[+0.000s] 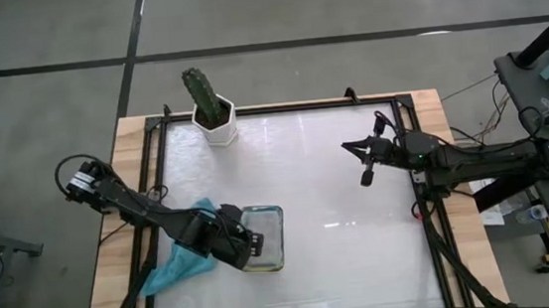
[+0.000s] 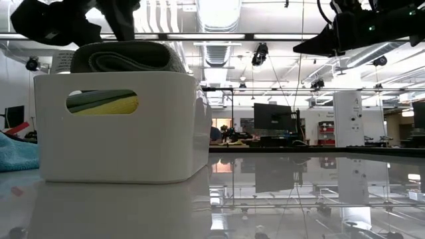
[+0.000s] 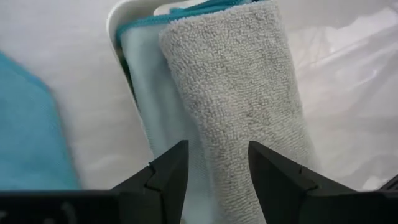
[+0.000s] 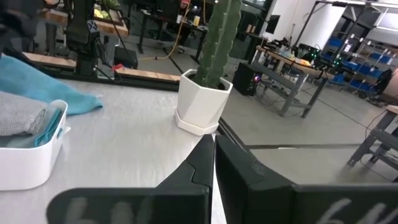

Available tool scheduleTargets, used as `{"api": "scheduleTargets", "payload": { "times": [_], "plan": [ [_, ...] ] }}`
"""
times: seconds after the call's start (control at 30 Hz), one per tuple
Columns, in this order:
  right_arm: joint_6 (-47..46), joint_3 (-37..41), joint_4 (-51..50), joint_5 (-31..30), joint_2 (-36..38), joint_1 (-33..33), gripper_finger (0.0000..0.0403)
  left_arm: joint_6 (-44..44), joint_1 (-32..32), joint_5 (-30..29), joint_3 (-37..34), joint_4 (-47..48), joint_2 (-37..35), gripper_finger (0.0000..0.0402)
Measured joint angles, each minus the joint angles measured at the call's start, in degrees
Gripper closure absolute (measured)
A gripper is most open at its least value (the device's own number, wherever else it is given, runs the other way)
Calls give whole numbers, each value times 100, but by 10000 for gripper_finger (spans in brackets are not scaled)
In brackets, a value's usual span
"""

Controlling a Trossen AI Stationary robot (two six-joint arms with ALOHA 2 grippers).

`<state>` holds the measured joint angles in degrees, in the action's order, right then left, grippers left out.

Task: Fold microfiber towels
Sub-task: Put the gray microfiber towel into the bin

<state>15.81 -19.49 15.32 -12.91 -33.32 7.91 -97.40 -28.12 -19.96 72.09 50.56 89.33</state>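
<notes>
A white tray [image 1: 272, 214] near the table's front left holds folded microfiber towels standing side by side. A grey one [image 3: 242, 93] is beside a light blue one [image 3: 149, 81], and yellow [image 2: 113, 104] shows through the tray's handle slot. A teal towel [image 1: 180, 267] lies spread on the table to the tray's left. My left gripper [image 3: 217, 168] hovers open over the tray, pointing steeply down, its fingers on either side of the grey towel's edge with nothing between them. My right gripper [image 1: 366, 176] waits shut, level, above the table's far right.
A potted cactus [image 1: 208, 100] in a white pot stands at the table's far edge, left of centre. The glossy white tabletop [image 1: 343, 258] runs between the tray and the right arm. A dark frame rims the table.
</notes>
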Motion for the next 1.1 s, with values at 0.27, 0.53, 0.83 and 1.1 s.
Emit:
{"api": "scheduleTargets", "payload": {
  "times": [0.27, 0.53, 0.83, 1.1],
  "plan": [
    [-16, 0, 340, -13, -396, 2, 394, 1848, 0, -175, 17, -86, -341, 270],
    [-18, -38, 674, -13, -1014, 1, 394, 5274, -95, -64, -141, -2104, 23, 383],
    [81, -219, 738, 4, -1649, 2, 394, 5333, -90, 319, -417, -2218, 265, 395],
    [151, -237, 963, 169, -1823, 0, 394, 6368, -114, 321, -1631, -4221, 261, 401]
  ]
}}
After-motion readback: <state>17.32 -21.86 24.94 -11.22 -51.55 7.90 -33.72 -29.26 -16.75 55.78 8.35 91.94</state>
